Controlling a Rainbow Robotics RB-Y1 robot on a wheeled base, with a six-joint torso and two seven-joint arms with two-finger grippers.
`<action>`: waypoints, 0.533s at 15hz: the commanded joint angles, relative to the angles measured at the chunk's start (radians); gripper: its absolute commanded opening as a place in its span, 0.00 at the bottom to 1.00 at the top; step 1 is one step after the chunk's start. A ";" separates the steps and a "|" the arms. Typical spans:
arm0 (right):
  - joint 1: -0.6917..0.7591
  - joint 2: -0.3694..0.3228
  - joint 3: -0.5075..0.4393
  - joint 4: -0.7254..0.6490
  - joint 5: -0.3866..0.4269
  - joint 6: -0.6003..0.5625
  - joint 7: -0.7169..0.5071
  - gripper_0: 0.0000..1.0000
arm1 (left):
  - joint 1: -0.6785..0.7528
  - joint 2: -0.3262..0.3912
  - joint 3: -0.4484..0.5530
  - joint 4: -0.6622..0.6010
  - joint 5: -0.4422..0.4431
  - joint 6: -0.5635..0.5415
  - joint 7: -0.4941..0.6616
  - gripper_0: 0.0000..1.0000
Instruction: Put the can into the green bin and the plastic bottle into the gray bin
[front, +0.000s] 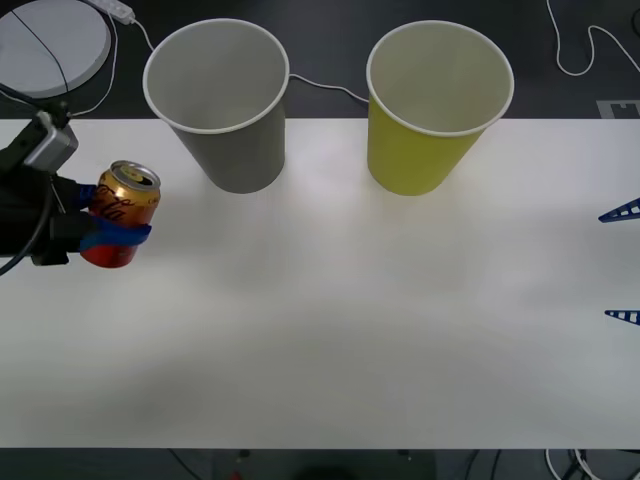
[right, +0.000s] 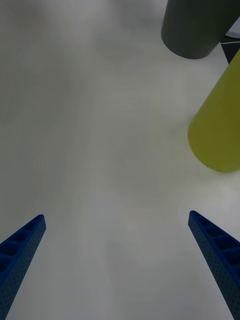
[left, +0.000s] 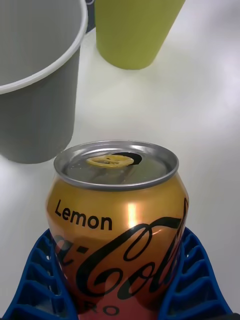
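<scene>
White tabletop (front: 330, 330) fills most of the front view, with a dark floor and loose cables beyond its far edge. At the upper centre-left stands the gray bin (front: 225, 110), upright, and just to its right, apart from it, the green bin (front: 432, 115), also upright. At the left edge of the frame the left gripper (front: 112, 232) clamps the can (front: 122, 212) around its lower body; the can is held tilted in the air with its gold-silver top and pull tab facing up, to the lower left of the gray bin. At the right edge two blue fingertips of the right gripper (front: 620, 263) poke into the frame, spread wide apart with nothing between them.

Pale tabletop runs through the right wrist view, where the right gripper (right: 117, 220) shows its ribbed blue fingers (right: 22, 245) in the two bottom corners, wide open. The gray bin (right: 195, 27) sits at the upper right and the green bin (right: 220, 125) at the right edge.

Close up in the left wrist view, the can (left: 117, 220), lettered "Lemon", sits between the blue ribbed fingers (left: 37, 280) of the left gripper (left: 120, 295), which press against both its sides. Behind it the gray bin (left: 35, 85) stands at upper left and the green bin (left: 135, 30) at top centre.
</scene>
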 joint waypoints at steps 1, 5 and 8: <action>0.000 0.000 0.000 0.000 0.000 0.000 0.000 1.00 | -0.104 0.025 0.000 -0.009 0.003 -0.134 0.065 0.00; 0.000 0.000 0.000 0.000 0.000 0.000 0.000 1.00 | -0.310 0.027 -0.029 0.041 0.016 -0.326 0.094 0.00; 0.000 0.000 0.000 0.000 0.000 0.000 0.000 1.00 | -0.482 0.018 -0.150 0.103 0.026 -0.340 0.107 0.00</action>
